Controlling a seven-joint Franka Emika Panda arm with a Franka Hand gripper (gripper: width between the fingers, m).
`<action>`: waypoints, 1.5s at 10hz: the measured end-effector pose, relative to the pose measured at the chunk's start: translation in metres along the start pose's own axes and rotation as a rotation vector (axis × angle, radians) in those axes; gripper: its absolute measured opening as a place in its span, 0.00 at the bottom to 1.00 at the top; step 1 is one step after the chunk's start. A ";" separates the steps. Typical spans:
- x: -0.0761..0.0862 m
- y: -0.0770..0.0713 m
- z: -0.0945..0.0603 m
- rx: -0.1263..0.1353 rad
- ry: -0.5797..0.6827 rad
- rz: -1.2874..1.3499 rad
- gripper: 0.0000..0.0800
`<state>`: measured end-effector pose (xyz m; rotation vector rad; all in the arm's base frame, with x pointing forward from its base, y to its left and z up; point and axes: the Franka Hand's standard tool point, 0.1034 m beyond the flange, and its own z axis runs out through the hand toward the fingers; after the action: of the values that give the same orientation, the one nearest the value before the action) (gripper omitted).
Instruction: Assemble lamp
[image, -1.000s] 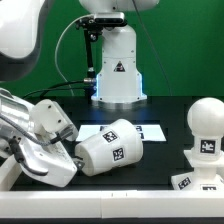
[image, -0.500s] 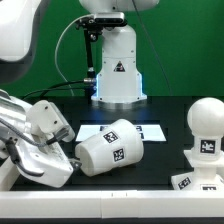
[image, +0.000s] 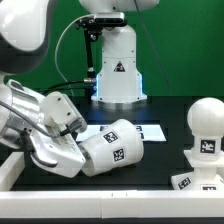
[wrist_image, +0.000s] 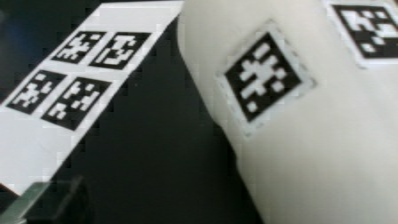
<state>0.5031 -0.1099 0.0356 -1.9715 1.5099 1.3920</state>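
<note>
The lamp shade lies on its side on the black table, tags facing out. My gripper is at the shade's end on the exterior view's left, and its fingertips are hidden there. In the wrist view the shade fills one side very close up, and one dim finger shows at the picture's edge, apart from the shade. The round-headed bulb stands upright at the exterior view's right. A tagged white part, likely the base, is cut off by the frame's edge below it.
The marker board lies flat behind the shade; it also shows in the wrist view. The robot's white pedestal stands at the back centre. A white rail runs along the table's front edge.
The arm has moved only slightly, keeping the gripper at the shade's end. The shade and bulb have barely moved.
</note>
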 end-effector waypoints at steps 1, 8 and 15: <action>0.000 0.000 0.000 0.000 0.000 0.000 0.84; -0.010 -0.004 -0.008 0.002 0.019 -0.017 0.06; -0.086 -0.016 -0.068 -0.007 0.355 -0.196 0.06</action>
<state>0.5531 -0.1020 0.1342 -2.3939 1.3968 1.0090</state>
